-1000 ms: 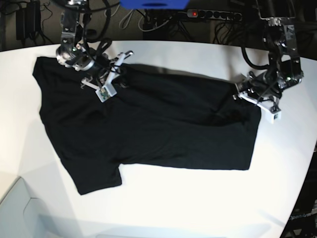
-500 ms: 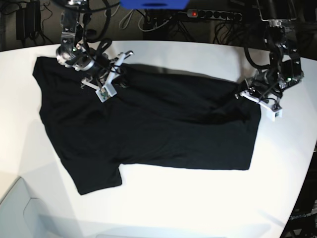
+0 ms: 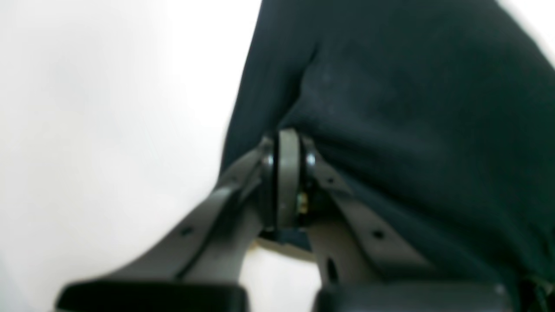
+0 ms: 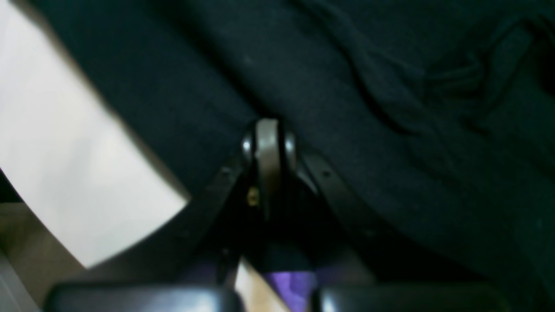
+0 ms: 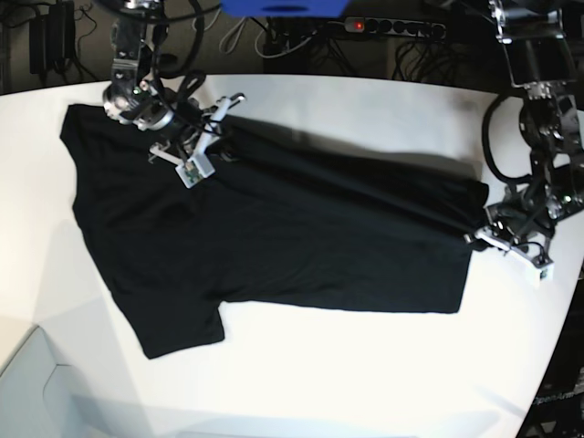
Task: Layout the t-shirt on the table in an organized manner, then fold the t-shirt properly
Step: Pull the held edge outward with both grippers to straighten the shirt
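Note:
The black t-shirt (image 5: 274,228) lies spread across the white table (image 5: 347,374), one short sleeve (image 5: 178,324) pointing to the front left. At the shirt's right edge my left gripper (image 5: 478,236) is shut on the cloth, which is stretched taut towards it. Close up, the left gripper (image 3: 288,145) pinches a fold of the t-shirt (image 3: 412,108) over the table (image 3: 108,130). My right gripper (image 5: 219,139) is shut on the shirt's back edge near the upper left. In the right wrist view, the right gripper (image 4: 269,134) bites into the dark t-shirt (image 4: 368,86), and a purple print (image 4: 290,281) shows below.
Behind the table's back edge lie a power strip (image 5: 392,27) with a red light, tangled cables (image 5: 274,41) and a blue object (image 5: 283,7). The table's curved edge runs close past the left arm (image 5: 547,137) on the right. A grey surface (image 5: 27,383) sits at the front left corner.
The left gripper has closed on the shirt's right edge and pulled it right and forward, drawing the wrinkled cloth straight. The right arm has stayed put.

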Tool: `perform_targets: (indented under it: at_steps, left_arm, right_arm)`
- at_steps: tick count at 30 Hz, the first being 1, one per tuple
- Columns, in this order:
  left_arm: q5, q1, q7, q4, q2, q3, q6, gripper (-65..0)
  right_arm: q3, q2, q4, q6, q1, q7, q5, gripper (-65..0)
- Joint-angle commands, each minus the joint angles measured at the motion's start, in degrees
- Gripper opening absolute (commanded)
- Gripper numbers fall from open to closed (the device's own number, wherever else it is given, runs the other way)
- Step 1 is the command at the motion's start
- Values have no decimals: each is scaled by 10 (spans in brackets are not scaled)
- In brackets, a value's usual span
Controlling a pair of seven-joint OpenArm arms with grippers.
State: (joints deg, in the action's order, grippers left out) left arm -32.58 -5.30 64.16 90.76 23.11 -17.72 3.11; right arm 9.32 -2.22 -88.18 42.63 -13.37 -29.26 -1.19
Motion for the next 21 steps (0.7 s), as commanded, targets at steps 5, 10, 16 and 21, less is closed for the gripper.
perform_targets:
  at_steps: [5,10,16,21]
  left_arm:
    - [7,-30,-12,-6,33,-4,4,-649]
    - [7,-18,-12,-39,34,-4,4,-647]
    - [7,-15,-18,-113,28,8,4,-647]
    - [6,-9,-13,-133,35,49,4,-646]
  right_arm:
    - [6,7,8,-26,-10,-82,-76,-650]
    - [6,7,8,-26,-10,-82,-76,-650]
    - [6,7,8,-26,-10,-82,-76,-650]
    - [6,7,8,-26,-10,-82,-76,-650]
